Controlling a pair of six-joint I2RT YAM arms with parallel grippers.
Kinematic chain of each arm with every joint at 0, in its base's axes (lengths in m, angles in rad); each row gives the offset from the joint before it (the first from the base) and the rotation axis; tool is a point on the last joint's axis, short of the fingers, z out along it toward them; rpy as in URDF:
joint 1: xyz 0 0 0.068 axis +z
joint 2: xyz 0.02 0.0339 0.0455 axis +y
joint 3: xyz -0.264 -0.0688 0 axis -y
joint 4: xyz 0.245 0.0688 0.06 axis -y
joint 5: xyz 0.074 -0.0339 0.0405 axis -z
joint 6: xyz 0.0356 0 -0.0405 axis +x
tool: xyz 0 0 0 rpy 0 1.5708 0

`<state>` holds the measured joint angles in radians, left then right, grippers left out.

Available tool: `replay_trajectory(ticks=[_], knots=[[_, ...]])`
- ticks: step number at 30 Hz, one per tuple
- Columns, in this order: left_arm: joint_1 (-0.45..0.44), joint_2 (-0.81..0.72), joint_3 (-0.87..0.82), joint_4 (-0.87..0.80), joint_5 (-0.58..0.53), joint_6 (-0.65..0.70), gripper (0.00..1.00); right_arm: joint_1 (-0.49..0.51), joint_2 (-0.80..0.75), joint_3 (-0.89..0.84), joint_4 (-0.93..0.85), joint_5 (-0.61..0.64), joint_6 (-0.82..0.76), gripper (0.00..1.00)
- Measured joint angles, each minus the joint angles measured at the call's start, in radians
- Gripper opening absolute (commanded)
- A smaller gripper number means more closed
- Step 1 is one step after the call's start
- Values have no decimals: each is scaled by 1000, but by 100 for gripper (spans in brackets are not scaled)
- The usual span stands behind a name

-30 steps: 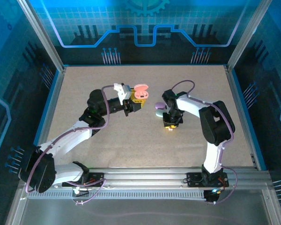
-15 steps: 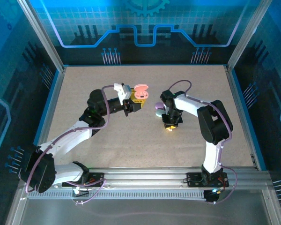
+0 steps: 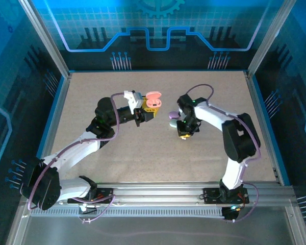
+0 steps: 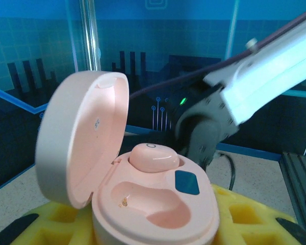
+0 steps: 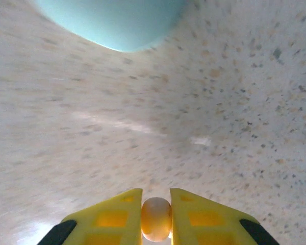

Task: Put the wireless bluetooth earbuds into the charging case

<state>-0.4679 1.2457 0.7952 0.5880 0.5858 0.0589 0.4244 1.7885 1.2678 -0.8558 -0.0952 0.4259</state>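
Right tool (image 5: 156, 203) pinches earbud (image 5: 156, 222), long axis along fingers; left tool (image 3: 149, 109) clamps open charging case (image 4: 158, 209).

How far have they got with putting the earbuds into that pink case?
About halfway. Done: the left gripper holds the open pink case, with the first earbud seated in its rear slot. In hand: the right gripper pinches the second earbud between its yellow fingertips. Left: carrying it over and seating it in the empty front slot.

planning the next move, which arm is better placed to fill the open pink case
Right: its jaws pinch an earbud, while the left arm's jaws hold the open pink case, one slot empty.
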Motion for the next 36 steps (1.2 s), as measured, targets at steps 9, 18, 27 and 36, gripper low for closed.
replay_trajectory(ticks=[9,18,27,36], knots=[[-1,0,0,1,-24,0,29,-194,-308,-97,292,-543,129,19],[-1,2,0,11,-33,1,29,-218,-327,-134,577,-954,307,19],[-17,19,-8,23,-85,50,29,-218,-406,-121,659,-1023,394,19],[-81,73,-8,24,-152,126,28,-182,-450,3,533,-950,333,19]])
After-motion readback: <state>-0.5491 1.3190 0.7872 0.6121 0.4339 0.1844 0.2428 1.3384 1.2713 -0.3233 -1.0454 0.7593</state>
